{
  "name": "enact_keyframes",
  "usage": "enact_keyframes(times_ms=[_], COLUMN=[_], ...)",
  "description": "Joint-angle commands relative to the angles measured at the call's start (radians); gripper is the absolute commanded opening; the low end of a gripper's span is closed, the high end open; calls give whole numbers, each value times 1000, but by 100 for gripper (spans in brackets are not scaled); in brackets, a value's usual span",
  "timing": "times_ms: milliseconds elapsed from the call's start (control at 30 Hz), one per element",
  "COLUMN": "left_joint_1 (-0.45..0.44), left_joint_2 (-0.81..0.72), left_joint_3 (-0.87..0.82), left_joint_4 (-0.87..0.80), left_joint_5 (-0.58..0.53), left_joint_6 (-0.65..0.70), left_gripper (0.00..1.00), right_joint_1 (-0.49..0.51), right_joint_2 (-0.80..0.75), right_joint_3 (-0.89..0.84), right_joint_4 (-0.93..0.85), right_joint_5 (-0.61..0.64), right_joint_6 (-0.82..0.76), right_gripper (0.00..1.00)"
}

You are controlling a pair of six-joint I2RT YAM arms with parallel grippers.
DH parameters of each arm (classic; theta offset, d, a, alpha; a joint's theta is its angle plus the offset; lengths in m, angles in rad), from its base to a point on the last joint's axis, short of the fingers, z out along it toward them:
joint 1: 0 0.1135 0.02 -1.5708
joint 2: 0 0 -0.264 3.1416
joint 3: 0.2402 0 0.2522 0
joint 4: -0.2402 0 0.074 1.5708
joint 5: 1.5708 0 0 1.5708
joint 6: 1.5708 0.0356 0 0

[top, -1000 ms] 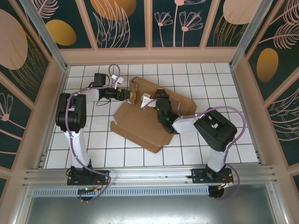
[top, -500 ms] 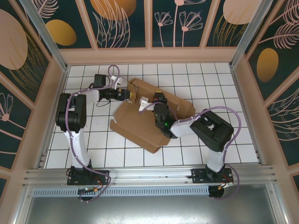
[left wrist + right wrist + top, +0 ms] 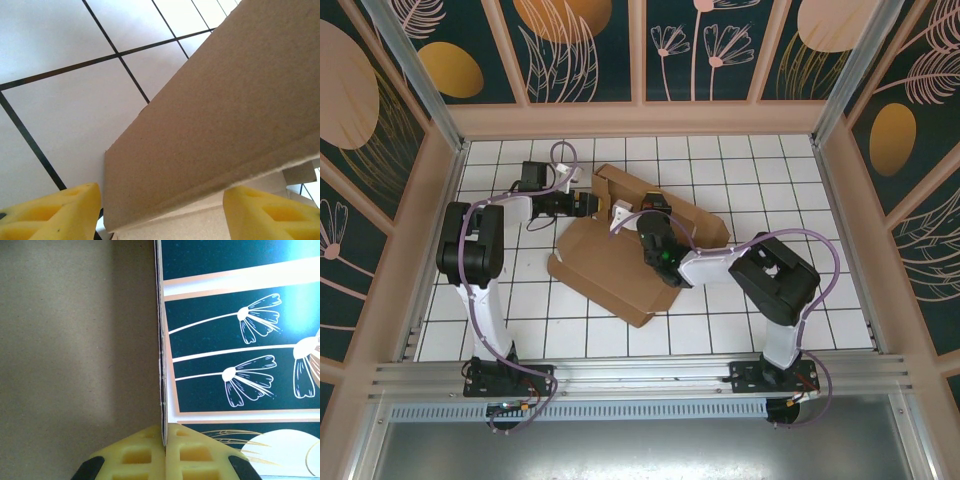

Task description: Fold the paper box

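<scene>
The paper box (image 3: 605, 270) is a brown die-cut cardboard sheet lying across the middle tiles, its near-left part flat and its back and right flaps raised. My right gripper (image 3: 645, 222) reaches over the sheet's middle. In the right wrist view its yellow pads (image 3: 145, 455) are shut on the thin edge of an upright panel (image 3: 75, 340). My left gripper (image 3: 588, 205) is at the box's rear left flap. In the left wrist view its yellow fingers (image 3: 50, 212) stand wide apart, open, with a slanted cardboard flap (image 3: 225, 110) between and beyond them.
The floor is white tile with black grout (image 3: 520, 300). Dark floral wall panels (image 3: 640, 50) in wooden frames close in the back and both sides, and an aluminium rail (image 3: 640, 375) carries the arm bases at the front. Bare tiles lie right of the box (image 3: 820, 240).
The right gripper has moved a little left, dragging the box with it; the flat near part slid slightly left. The left gripper has barely moved.
</scene>
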Motion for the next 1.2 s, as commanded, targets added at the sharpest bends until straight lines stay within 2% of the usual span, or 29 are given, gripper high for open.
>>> enact_keyframes(times_ms=[0, 167, 400, 733, 967, 1167], left_joint_1=[-14, -25, -40, -63, -64, -64], left_joint_2=[-35, -35, -35, -43, -42, -41], left_joint_3=[-11, -14, -29, -44, -42, -44], left_joint_4=[28, 25, 87, 123, 128, 114], left_joint_5=[-8, -51, -140, -157, -149, -158], left_joint_6=[3, 1, -91, -131, -148, -130], left_gripper=[63, 62, 58, 55, 49, 53], right_joint_1=[24, 31, 44, 57, 61, 65], right_joint_2=[3, 8, 9, 37, 78, 126], right_joint_3=[17, 39, 71, 100, 76, 58], right_joint_4=[-93, -116, -185, -223, -103, 5], right_joint_5=[-23, -16, -15, 2, 38, 77], right_joint_6=[30, 33, 59, 62, -9, -65], right_gripper=[0, 0, 0, 0, 0, 0])
